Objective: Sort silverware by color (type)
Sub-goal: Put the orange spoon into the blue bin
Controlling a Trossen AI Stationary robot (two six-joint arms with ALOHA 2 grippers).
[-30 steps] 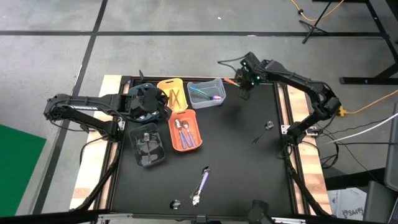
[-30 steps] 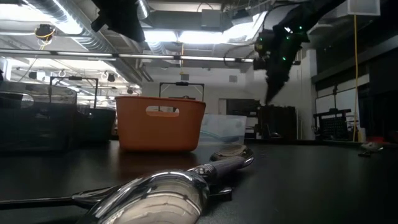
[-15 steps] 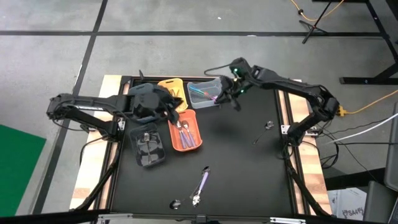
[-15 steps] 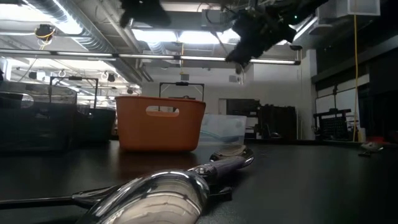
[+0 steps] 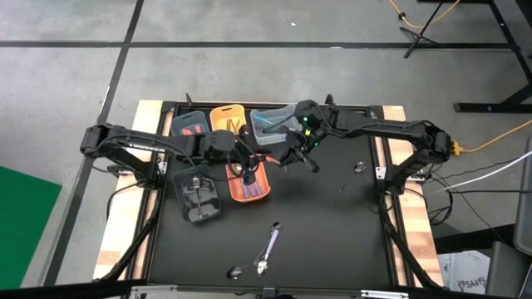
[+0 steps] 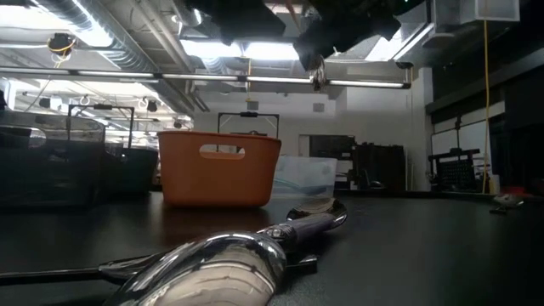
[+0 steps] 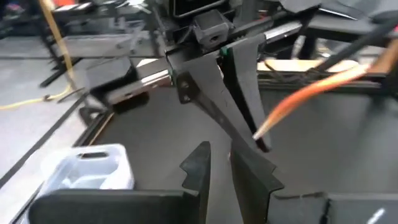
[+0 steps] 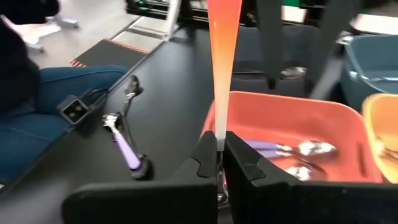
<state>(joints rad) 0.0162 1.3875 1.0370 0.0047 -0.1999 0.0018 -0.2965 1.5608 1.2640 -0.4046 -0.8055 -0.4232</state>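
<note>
A: Left side first?

B: Left end effector (image 7: 219,153) is over the orange bin (image 8: 286,99). Fingers stand slightly apart, nothing between them. Released, as far as I can see.

A: And to its right?

B: Right end effector (image 8: 218,140), just beside the left one and facing it. It is clenched on an orange-red utensil (image 8: 221,62), gripped at one end, with the rest of the handle sticking out past the fingertips toward the left end effector. The piece is in the air, clear of the tabletop (image 5: 324,232).

A: Reads like a hand-over?

B: My guess, yes. A dark bin with red pieces (image 5: 175,126) sits behind the left end effector, on its far side from the right arm.

A: Progress?

B: Well along. Below the end effectors, the orange bin holds purple-handled spoons. Behind them, the yellow bin (image 5: 218,114) and the clear bin (image 5: 259,133) each hold a few pieces.

A: What's left?

B: In front of the end effectors, a purple-handled piece (image 5: 271,242) and a small spoon (image 5: 236,272) lie loose. To the right of the right end effector is a small shiny spoon with a dark handle (image 5: 342,188). So that's three loose, plus the one in the grip.
</note>
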